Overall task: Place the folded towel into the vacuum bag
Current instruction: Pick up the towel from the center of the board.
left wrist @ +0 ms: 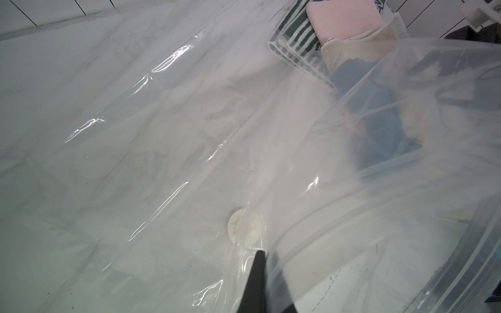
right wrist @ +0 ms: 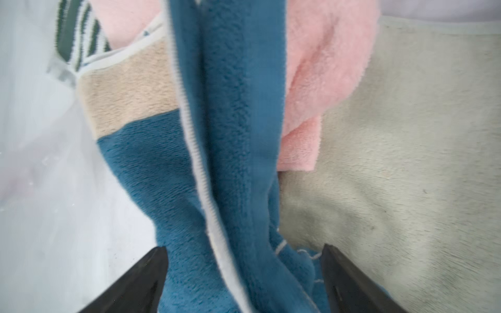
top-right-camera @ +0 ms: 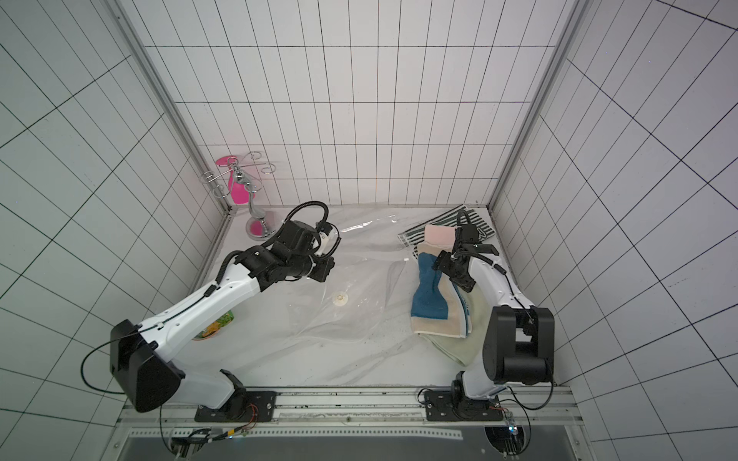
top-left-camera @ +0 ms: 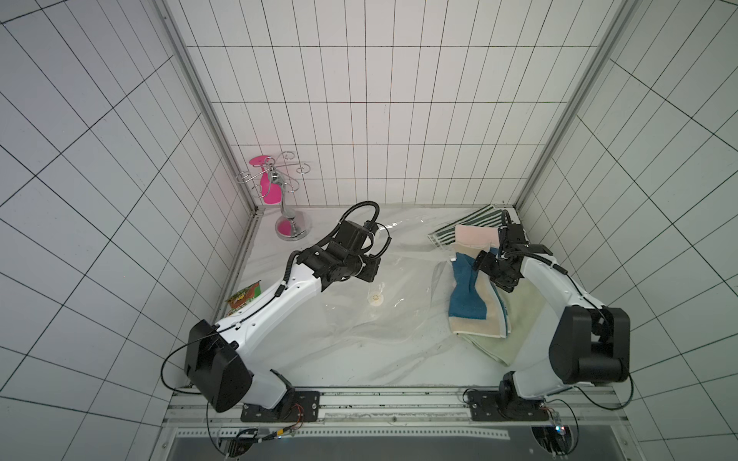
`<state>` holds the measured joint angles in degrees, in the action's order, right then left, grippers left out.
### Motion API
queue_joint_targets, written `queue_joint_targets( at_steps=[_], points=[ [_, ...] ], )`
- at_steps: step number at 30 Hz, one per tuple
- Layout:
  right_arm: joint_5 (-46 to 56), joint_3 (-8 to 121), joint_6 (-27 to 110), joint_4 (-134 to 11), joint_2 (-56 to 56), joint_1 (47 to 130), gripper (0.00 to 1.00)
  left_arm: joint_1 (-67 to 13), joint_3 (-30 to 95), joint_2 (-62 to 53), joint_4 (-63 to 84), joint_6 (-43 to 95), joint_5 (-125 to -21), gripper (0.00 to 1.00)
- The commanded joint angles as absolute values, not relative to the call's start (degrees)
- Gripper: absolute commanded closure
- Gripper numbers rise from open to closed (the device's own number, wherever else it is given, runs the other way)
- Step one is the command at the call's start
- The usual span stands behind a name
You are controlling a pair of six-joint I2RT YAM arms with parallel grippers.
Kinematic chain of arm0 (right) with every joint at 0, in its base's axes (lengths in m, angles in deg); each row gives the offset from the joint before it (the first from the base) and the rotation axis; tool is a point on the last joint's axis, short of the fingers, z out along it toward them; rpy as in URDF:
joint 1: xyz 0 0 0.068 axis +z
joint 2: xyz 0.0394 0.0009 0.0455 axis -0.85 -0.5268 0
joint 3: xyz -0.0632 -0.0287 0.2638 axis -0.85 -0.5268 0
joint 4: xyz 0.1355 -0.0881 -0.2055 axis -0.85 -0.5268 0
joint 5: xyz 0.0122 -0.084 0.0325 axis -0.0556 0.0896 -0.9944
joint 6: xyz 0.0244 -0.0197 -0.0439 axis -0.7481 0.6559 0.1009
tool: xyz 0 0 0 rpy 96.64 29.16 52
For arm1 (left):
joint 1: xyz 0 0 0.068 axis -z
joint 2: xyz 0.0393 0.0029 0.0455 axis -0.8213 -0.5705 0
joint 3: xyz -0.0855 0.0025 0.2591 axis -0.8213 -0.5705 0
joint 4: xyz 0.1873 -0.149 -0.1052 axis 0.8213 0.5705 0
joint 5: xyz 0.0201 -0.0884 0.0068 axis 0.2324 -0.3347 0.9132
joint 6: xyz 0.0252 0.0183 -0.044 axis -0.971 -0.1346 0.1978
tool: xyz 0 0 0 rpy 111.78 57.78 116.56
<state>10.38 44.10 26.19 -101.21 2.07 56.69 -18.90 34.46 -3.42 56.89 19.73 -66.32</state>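
The vacuum bag [top-left-camera: 351, 319] [top-right-camera: 303, 315] lies spread over the table as clear, glossy plastic, its round white valve [top-left-camera: 375, 298] [left wrist: 244, 223] near the middle. My left gripper [left wrist: 264, 254] [top-left-camera: 369, 272] is shut on a layer of the bag's plastic and holds it lifted beside the valve. The folded towel [top-left-camera: 467, 295] [top-right-camera: 429, 299] [right wrist: 235, 135] is blue and beige and lies bunched at the bag's right edge. My right gripper [right wrist: 244, 248] [top-left-camera: 493, 260] stands open, one finger on each side of the towel's blue folds.
Under and behind the folded towel lie a pale green towel [top-left-camera: 517, 319], a pink one [top-left-camera: 475, 235] and a green-striped one [top-left-camera: 465, 223], in the back right corner. A chrome stand [top-left-camera: 289, 215] occupies the back left corner. A snack packet [top-left-camera: 244, 297] lies beside the left arm.
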Motion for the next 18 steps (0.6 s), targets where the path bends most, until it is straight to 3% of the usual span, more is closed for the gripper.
queue_joint_targets(
  at_steps=[1, 5, 11, 18],
  points=[
    [5.2, 42.1, 26.1, -100.4, 5.1, 56.4, 0.12, -19.1, 35.1, -3.1, 55.0, 19.9, -65.1, 1.00],
    [5.8, 42.8, 26.7, -101.1, 4.8, 56.4, 0.10, -19.1, 34.9, -2.7, 55.0, 19.3, -64.6, 1.00],
    [11.6, 44.6, 29.0, -103.9, 3.1, 56.5, 0.01, -19.4, 34.7, -2.4, 54.8, 18.4, -64.9, 1.00],
    [14.9, 44.8, 29.3, -104.8, 0.0, 56.5, 0.01, -19.6, 34.8, -2.4, 55.3, 16.6, -66.6, 1.00]
  ],
)
